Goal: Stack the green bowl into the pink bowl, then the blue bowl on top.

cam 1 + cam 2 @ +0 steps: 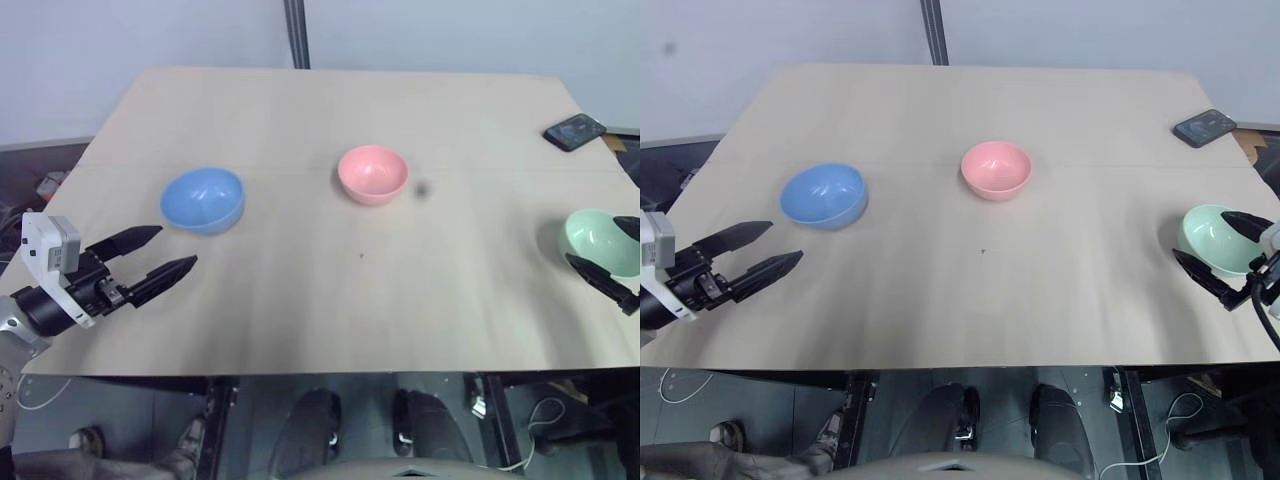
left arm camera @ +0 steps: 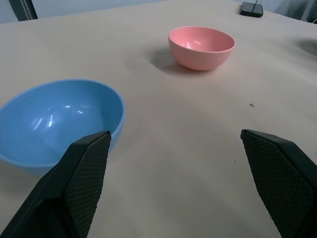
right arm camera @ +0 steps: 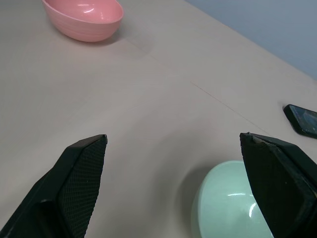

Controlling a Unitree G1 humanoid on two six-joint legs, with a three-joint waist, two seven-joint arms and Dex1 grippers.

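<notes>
The right gripper (image 1: 1230,260) hangs at the right edge of the table, its two black fingers spread wide and holding nothing. The green bowl (image 1: 1215,238) sits upright on the table right at those fingers, one finger crossing in front of its rim, but whether any finger touches it I cannot tell. The left gripper (image 1: 155,255) is likewise spread wide and empty, hovering near the table's left front, with the blue bowl (image 1: 204,199) just beyond its tips. The pink bowl (image 1: 373,174) stands alone in the middle of the table, well apart from both others.

Nothing is stacked yet, so the green bowl looks like the first thing to pick up. The risk there is its place: it sits close to the right edge, and a finger that pushes on the smooth, rounded wall instead of closing over the rim could slide it off the table. A pinch on one side of the rim may also tip the light bowl, so that it lands crooked in the pink one and leaves a poor seat for the blue.

The table (image 1: 300,120) is a pale beige, plain and matte. A dark phone (image 1: 575,131) lies at its far right corner. Behind it rise a light wall and a dark upright pole (image 1: 296,33).
</notes>
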